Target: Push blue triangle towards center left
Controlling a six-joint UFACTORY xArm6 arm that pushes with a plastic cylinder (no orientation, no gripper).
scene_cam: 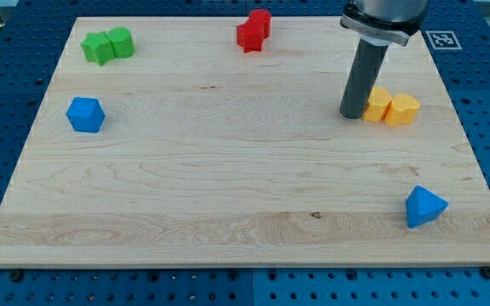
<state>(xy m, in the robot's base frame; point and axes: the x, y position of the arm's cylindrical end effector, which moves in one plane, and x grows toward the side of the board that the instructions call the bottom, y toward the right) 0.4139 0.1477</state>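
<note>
Blue triangle [424, 207]: sits near the board's bottom-right corner, well apart from every other block, far from the center-left goal.
Blue cube [85, 114]: at the view's left, about mid-height on the board; it already occupies roughly the center-left zone the triangle is meant for.
Green blocks [108, 45]: top left, two pieces touching; exact shapes hard to read.
Red blocks [253, 31]: top centre, two pieces touching, right at the board's upper edge.
My tip [351, 114]: down on the board [228, 187] in the upper right, just beside the left face of the yellow blocks, possibly touching; contact cannot be confirmed.
Yellow blocks [391, 107]: two pieces side by side, immediately right of my tip.
Claw state: none fitted; the arm ends in a plain rod, so nothing opens, closes or grips.
Key relation: triangle lies below and to the right of my tip. To send it left, my tip would need to get round to the triangle's right side first, judging from the layout.
Likely path: long push leftward and slightly upward across open wood.
Risk: the blue cube stands in the target area and could be bumped.
Count: blue, two; green, two; red, two; yellow, two; eight pieces in all.
</note>
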